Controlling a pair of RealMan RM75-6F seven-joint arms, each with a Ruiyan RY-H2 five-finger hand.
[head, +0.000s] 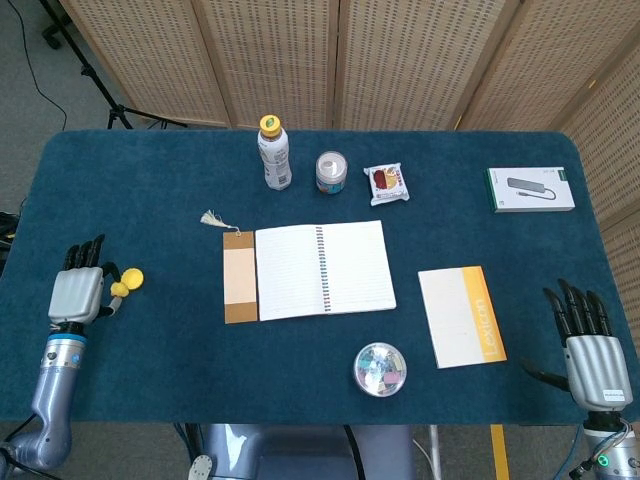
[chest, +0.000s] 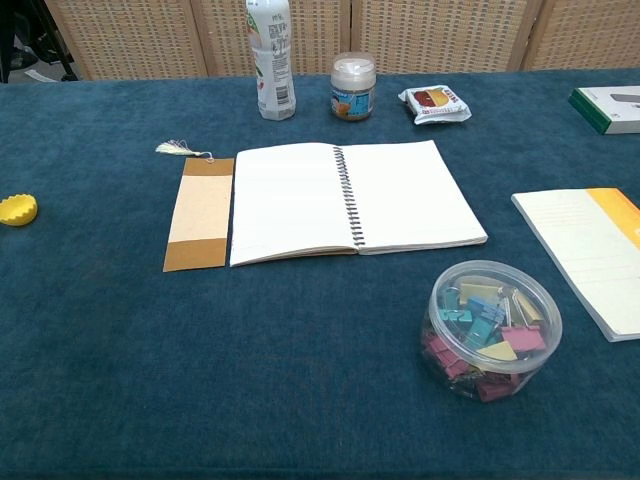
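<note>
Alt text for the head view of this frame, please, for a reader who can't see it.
The robot's left hand holds a small yellow object over the blue table beside a small yellow cap, and the right hand lies open at the near right edge. Between them lie an open spiral notebook with a bookmark, a clear tub of clips and a yellow-edged pad.

An open notebook lies mid-tabletop, a bookmark touching its left edge. Behind it stand a bottle, a jar and a snack packet, left to right. A tub of clips sits in front, a writing pad to the right, and a cap just beside the left hand at far left.
</note>
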